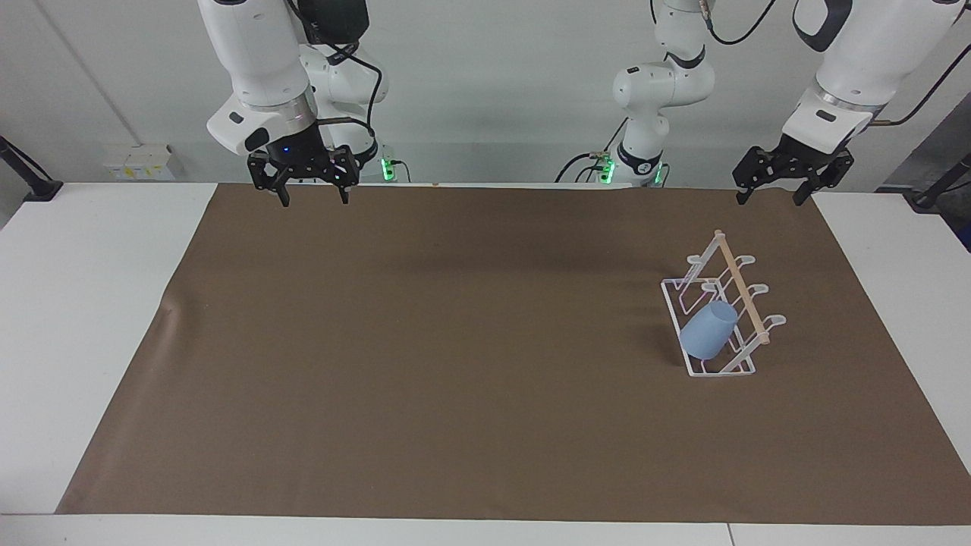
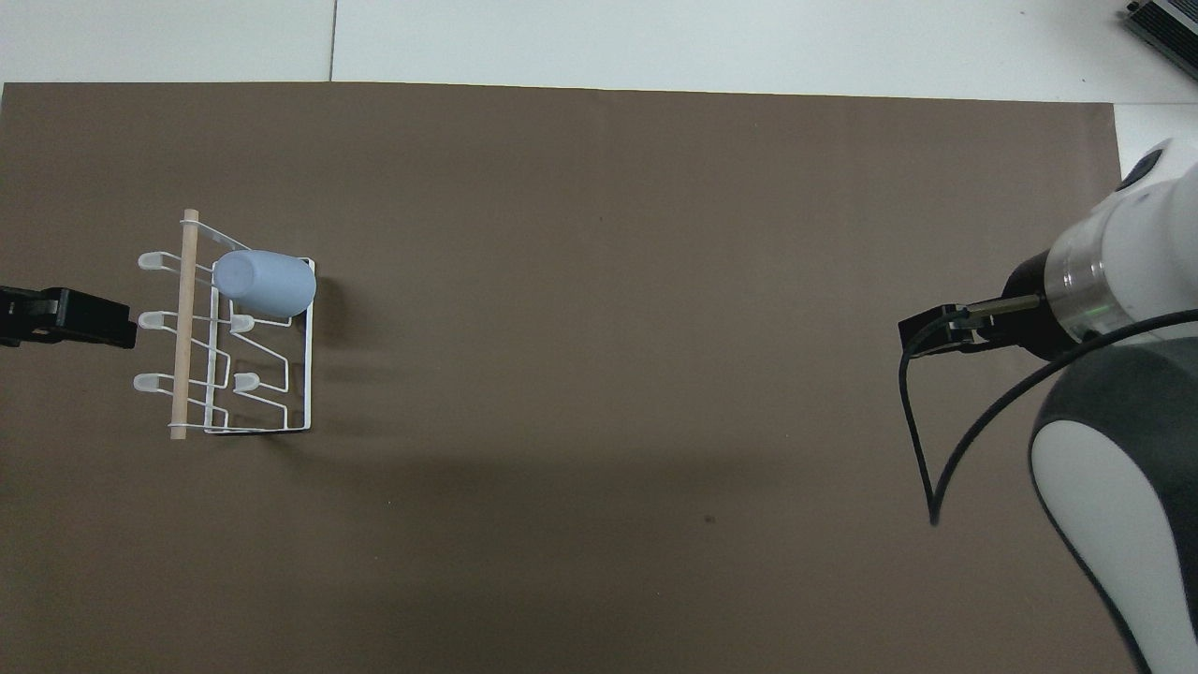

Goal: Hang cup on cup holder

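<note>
A light-blue cup (image 1: pixel 709 331) sits tilted on a prong of the white wire cup holder (image 1: pixel 719 312), which stands on a brown mat (image 1: pixel 425 341) toward the left arm's end of the table (image 1: pixel 91 303). The cup rests on the prong farthest from the robots.

Both arms are raised near their bases. The left end effector (image 1: pixel 772 196) hangs empty with its fingers spread apart, over the mat's edge. The right end effector (image 1: pixel 312 199) waits, also spread and empty.

The hanging step looks finished. Nothing seems left to do.
</note>
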Robot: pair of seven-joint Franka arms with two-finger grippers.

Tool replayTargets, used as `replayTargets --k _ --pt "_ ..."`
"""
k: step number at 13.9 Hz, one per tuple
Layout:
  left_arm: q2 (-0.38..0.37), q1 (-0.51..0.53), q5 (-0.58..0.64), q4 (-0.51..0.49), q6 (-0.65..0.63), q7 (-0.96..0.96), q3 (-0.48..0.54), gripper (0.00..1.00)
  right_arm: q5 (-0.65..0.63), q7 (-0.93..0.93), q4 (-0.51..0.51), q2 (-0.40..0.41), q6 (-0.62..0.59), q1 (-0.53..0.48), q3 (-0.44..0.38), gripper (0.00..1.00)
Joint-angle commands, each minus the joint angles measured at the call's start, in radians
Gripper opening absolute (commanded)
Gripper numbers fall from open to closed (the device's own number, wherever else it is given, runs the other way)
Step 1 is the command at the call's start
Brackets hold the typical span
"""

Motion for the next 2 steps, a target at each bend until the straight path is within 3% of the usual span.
replayTargets --k 1,2 --pt "-0.028 0.010 -0.015 -0.025 -0.006 -0.015 -0.002 1.00 0.001 0.007 -0.025 -0.025 -0.002 -0.021 0.015 1.00" --pt "-0.030 0.011 -0.015 -0.025 -0.009 -0.014 -0.002 1.00 0.001 0.007 -0.025 -0.027 -0.002 -0.021 0.015 1.00"
